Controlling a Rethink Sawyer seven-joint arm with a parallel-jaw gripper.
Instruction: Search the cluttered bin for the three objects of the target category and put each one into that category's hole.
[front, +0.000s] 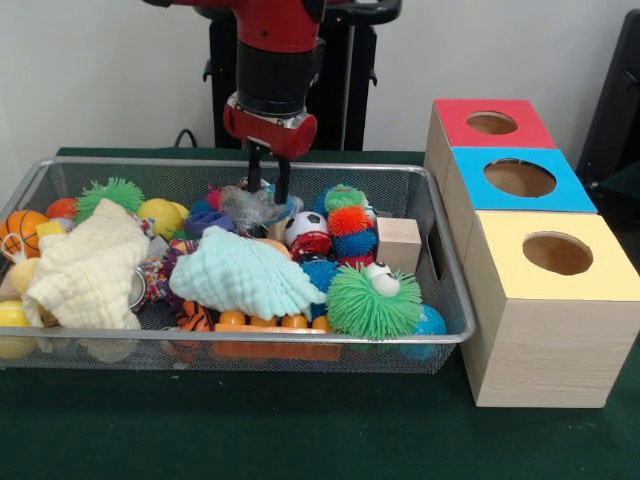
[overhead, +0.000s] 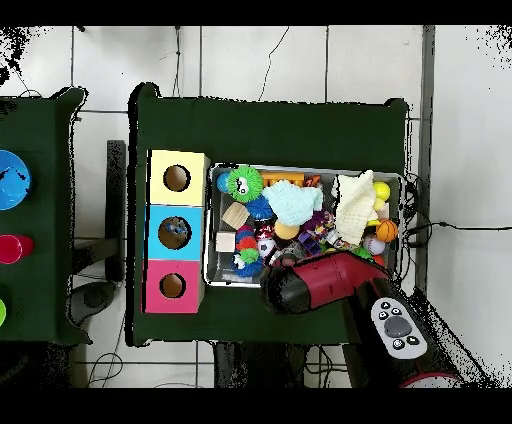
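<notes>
Green table: hand (front: 268, 188) (fingers parted) down in the bin (front: 300, 166), hole (front: 519, 177) well aside.

Toys and cloths crowd the bin (front: 440, 262) wall to wall — the hole (front: 519, 177) lies open above.

Red arm (front: 272, 60) vertical, pincer (front: 268, 180) pointing down, fingers slightly parted

light: even, bright indoor, no hard glare | shadows: soft and faint beneath the bin (front: 250, 345) on the green cloth, a little darker just right of the bin beside the wooden boxes | focus: front view mildly soft throughout | overhead view: flatter, dimmer, toys inside the bin hard to separate
</notes>
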